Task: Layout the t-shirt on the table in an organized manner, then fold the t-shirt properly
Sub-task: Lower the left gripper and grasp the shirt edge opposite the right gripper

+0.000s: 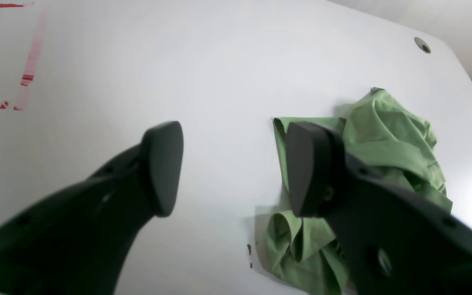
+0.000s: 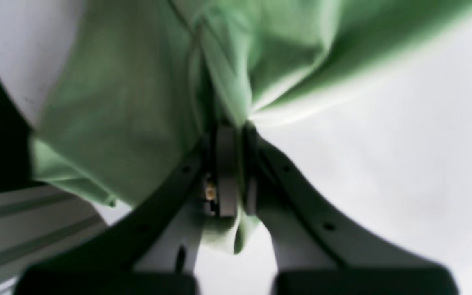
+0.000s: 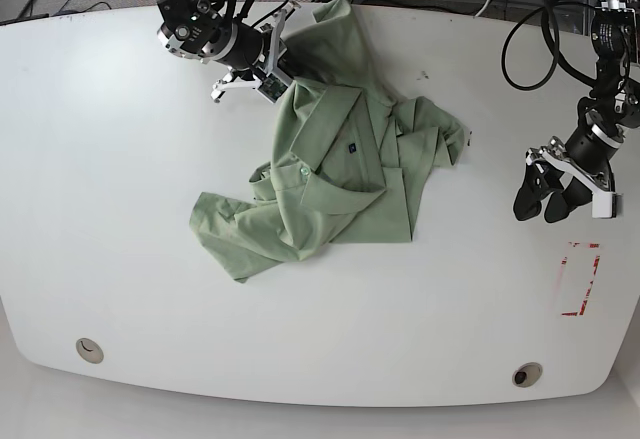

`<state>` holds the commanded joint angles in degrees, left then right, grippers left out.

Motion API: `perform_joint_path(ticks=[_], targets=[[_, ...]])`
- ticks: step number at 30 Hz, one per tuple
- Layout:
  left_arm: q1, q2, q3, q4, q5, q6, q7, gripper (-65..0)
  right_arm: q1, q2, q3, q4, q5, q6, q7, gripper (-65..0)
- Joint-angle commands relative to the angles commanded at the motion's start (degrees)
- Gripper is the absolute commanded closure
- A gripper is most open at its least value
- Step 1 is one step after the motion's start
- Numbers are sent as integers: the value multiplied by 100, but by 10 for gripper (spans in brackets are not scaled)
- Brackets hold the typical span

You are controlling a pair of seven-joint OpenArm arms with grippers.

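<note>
The green t-shirt (image 3: 330, 184) lay in a crumpled heap near the middle of the white table (image 3: 120, 209), with its collar and a small dark label (image 3: 352, 145) showing. The right gripper (image 3: 282, 67) was pinched shut on a fold of the shirt at its far edge. The left gripper (image 3: 545, 197) hung over bare table, well apart from the shirt, with its jaws spread and nothing between them. A red mark (image 3: 578, 279) was near it.
</note>
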<state>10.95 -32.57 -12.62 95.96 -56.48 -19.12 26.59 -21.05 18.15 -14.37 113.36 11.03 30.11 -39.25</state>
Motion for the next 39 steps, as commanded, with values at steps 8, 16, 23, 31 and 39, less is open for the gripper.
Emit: perform_joint_path(ticks=[8,16,23,31,39], targets=[[53,0,-281,-35,-853,-9,1292,-378,35,-9,114,281,0,0,-220,0],[70,53,-343,-352,-1538,-554,2215,-379,70,-9,97,281,0,0,-220,0],[53,431,-343,-431,-1530,-668,2752,-475,97,-9,114,281,0,9,-220,0],[26,879,-193,-466,-862,-659,3077,-500,97,-9,114,281,0,35,-220,0],[-18,1292,88,-466,9,-668,3147,-500,97,-9,114,281,0,53,-220,0]])
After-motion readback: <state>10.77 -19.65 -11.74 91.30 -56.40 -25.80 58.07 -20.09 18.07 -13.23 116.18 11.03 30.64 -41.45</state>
